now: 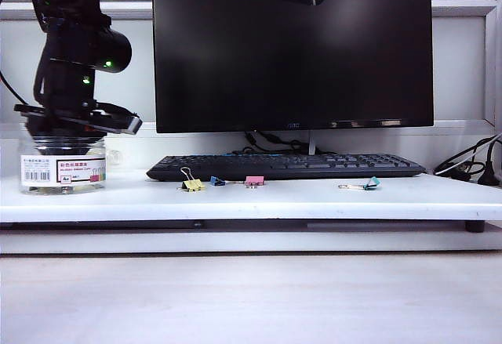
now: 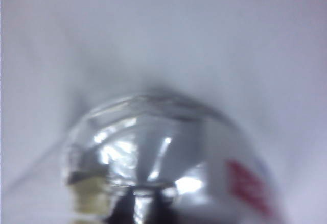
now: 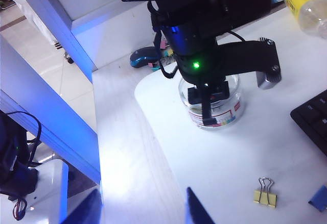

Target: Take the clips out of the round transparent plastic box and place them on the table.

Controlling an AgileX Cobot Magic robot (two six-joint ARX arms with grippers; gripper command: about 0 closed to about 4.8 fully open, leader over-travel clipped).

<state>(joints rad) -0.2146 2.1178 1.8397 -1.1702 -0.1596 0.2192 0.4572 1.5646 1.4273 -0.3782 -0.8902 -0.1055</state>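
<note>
Nearby, keyboard (image 1: 286, 166); left gripper (image 3: 207, 104) inside box (image 1: 63, 168)

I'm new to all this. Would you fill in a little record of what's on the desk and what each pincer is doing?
Jar: round transparent plastic box at the table's left end
Left pincer: reaching down inside the jar; grip unclear
Right pincer: raised above the table, fingers apart, empty
Already out: yellow clip, blue clip, pink clip, teal clip
Behind: keyboard, monitor
</note>
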